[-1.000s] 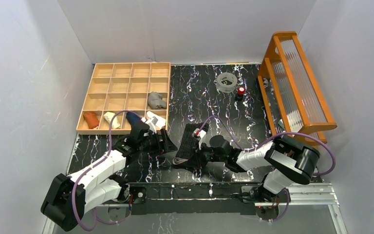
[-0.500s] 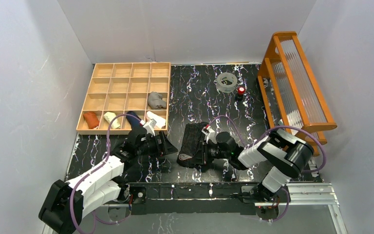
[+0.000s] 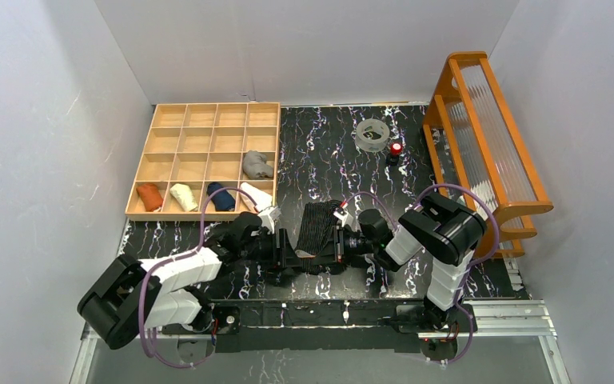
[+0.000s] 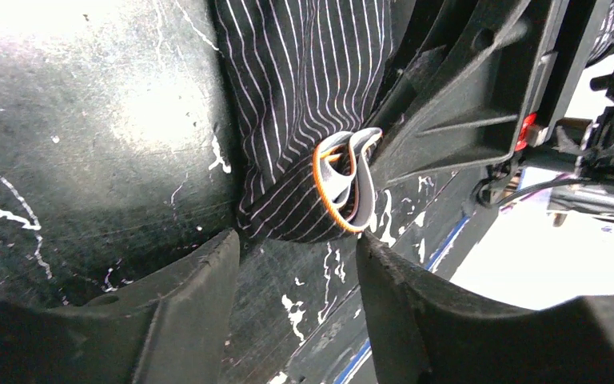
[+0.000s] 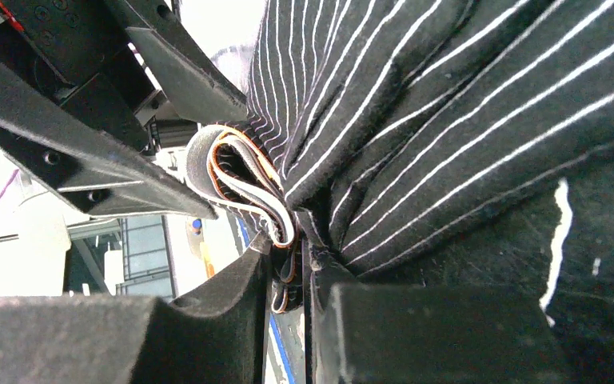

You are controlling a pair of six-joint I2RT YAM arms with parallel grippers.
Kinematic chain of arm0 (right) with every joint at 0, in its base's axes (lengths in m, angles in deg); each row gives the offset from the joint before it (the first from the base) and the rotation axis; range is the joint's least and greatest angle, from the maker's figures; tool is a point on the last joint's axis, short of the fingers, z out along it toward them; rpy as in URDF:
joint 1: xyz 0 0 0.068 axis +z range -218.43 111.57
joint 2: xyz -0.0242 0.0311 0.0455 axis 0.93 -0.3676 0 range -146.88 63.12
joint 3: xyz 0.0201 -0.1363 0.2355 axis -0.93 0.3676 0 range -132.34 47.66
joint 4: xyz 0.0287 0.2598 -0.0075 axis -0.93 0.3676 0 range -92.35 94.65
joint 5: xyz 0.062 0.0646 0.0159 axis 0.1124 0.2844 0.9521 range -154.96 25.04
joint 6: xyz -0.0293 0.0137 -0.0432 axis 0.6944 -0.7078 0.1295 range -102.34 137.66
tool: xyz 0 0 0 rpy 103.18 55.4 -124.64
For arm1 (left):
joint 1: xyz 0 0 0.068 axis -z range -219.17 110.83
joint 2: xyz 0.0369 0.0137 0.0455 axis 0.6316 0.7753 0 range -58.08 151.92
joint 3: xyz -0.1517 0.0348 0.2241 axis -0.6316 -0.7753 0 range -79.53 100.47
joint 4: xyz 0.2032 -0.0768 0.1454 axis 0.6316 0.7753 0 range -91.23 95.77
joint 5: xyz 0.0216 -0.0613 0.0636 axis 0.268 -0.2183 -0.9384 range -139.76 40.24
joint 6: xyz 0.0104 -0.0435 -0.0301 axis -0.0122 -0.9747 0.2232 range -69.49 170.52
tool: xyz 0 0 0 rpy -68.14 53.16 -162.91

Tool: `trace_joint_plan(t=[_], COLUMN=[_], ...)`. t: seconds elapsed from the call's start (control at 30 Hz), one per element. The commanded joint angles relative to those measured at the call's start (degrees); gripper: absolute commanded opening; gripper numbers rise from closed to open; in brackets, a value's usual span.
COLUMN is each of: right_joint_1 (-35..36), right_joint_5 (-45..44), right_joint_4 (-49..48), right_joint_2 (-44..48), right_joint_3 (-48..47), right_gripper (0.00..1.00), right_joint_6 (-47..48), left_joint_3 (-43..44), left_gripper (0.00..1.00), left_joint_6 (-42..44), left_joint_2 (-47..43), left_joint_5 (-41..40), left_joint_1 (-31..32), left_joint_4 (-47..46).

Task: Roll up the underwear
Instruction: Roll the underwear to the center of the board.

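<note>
Step in hand: starting the roll. The striped underwear (image 3: 316, 226) lies on the bench (image 3: 328, 152) just right of the wooden tray's (image 3: 192, 214) near right corner, with its waistband (image 4: 348, 180) end curled into a first turn. The right pincer (image 5: 292, 260) is clamped on that curled end. The left pincer (image 4: 297, 248) stands with jaws apart just short of it, holding nothing. Next move, as judged: seat the left pincer on the curl, close it, then turn both ends evenly
</note>
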State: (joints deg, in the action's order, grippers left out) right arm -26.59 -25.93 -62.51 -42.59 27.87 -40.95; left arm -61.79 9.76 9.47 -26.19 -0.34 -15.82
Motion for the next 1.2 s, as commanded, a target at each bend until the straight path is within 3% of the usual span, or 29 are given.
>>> trace_joint_plan(t=[0.0,0.13,0.3,0.43,0.5,0.7,0.77,0.87,1.03,1.17], right_joint_1=[-0.83,-0.88,-0.83,-0.88,-0.82,-0.81,-0.79,-0.83,-0.77,-0.80], right_joint_5=[-5.88,-6.00,-4.47,-4.09,-4.32,-11.50,-14.77,-16.95,-20.98,-29.09], right_joint_4=[10.60,11.85,12.87,14.03,16.07,33.42,38.20,41.97,39.09,34.91], right_joint_2=[-1.80,1.54,4.99,9.30,12.01,21.04,23.96,27.66,37.04,45.13], right_joint_3=[2.22,1.80,0.96,1.21,0.90,-2.94,-3.16,-3.55,-1.22,1.25], right_gripper=[0.03,0.13,0.31,0.56,0.63,0.74,0.84,0.90,0.98,0.99], right_joint_6=[4.65,6.85,9.61,11.45,13.01,20.32,22.15,24.96,25.85,21.89], left_joint_3=[0.86,2.26,4.17,5.11,5.40,6.55,6.93,7.34,7.81,8.44], left_gripper=[0.50,0.38,0.37,0.36,0.35,0.33,0.33,0.34,0.36,0.37], left_joint_6=[0.37,-0.69,-0.78,0.21,0.55,1.71,2.18,3.08,3.47,3.93], left_joint_2=[4.05,6.93,10.11,11.50,12.31,14.12,14.19,14.17,14.36,14.52], left_joint_5=[-4.91,-11.39,-13.93,-14.51,-14.24,-13.44,-13.07,-11.98,-9.96,-9.45], left_joint_1=[0.77,1.05,1.57,2.40,2.60,3.43,3.57,3.62,3.72,3.84], left_joint_4=[0.12,3.04,4.21,5.27,5.27,5.30,4.86,3.54,1.32,1.51])
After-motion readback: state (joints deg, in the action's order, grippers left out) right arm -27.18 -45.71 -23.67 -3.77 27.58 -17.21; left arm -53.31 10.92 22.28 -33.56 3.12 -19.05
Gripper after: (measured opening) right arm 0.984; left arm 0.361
